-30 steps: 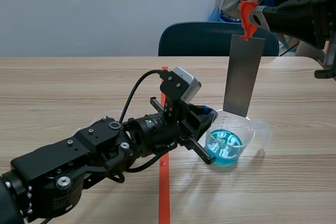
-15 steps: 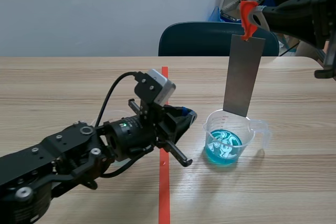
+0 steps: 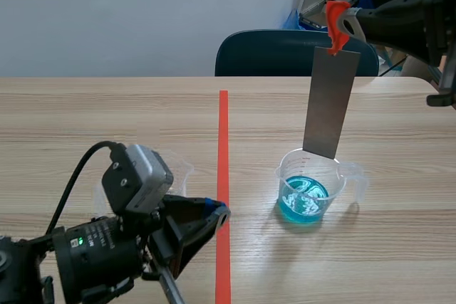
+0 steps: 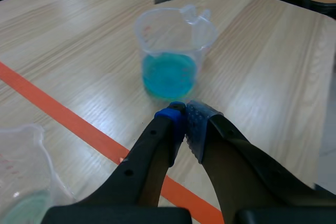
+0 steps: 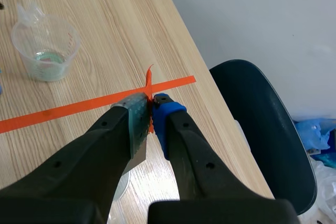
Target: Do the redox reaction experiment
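Observation:
A clear beaker of blue liquid stands right of the red tape line. Directly above it hangs a grey metal sheet, its lower edge just over the beaker's rim, held by an orange clip. My right gripper is shut on that clip, high above the table. My left gripper is low at the near left, shut on nothing, with its pads together. It points at the blue beaker from a short way back. A second beaker of pale green liquid stands beside the left arm.
The pale green beaker sits left of the tape line, mostly hidden behind the left arm in the scene view. A dark blue chair stands past the table's far edge. The red tape line runs between the two beakers.
My left arm has drawn back from the blue beaker toward the near left corner, and its gripper has stayed shut. The right arm with clip and sheet has not moved.

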Robot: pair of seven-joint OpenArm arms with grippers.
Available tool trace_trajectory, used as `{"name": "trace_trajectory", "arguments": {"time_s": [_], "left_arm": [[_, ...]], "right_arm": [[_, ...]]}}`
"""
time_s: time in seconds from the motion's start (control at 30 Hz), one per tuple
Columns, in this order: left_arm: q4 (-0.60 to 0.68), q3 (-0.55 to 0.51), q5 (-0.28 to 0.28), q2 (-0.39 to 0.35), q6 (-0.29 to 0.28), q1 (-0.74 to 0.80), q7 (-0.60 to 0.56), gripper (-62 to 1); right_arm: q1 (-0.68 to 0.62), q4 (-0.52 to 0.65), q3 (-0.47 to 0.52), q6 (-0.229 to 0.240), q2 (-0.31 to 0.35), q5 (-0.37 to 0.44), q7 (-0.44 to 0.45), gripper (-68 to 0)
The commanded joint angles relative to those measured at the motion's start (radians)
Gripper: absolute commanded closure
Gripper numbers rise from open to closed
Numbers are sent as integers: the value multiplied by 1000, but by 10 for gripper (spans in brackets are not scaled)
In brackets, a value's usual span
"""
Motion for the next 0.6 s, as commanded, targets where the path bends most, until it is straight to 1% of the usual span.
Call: {"name": "trace_trajectory", "arguments": {"time_s": [0.0,0.03,0.07,0.1,0.17,0.27,0.3,0.37,0.47,0.57], "left_arm": [[26,-14,0,11,19,10,-24,-32],[37,-18,8,11,26,24,-24,-47],[46,-22,19,11,29,35,-25,-82],[56,-25,26,11,29,44,-25,-137],[73,-28,45,12,36,58,-27,-295],[82,-28,46,11,56,60,-28,-581],[82,-29,45,11,56,60,-29,-623],[82,-29,34,11,56,60,-33,-623],[82,-29,-3,11,56,60,-31,-623],[82,-29,-11,11,60,60,-24,-623]], "right_arm": [[14,8,15,6,13,11,14,-8],[14,8,15,6,13,11,14,-8],[14,8,15,6,13,11,14,-8],[14,8,15,6,13,11,14,-8],[14,8,15,6,13,11,14,-8],[14,8,15,6,13,11,14,-8],[14,8,15,6,13,11,14,-8],[14,8,15,6,13,11,14,-8],[14,8,15,6,13,11,14,-8],[14,8,15,6,13,11,14,-8]]}}
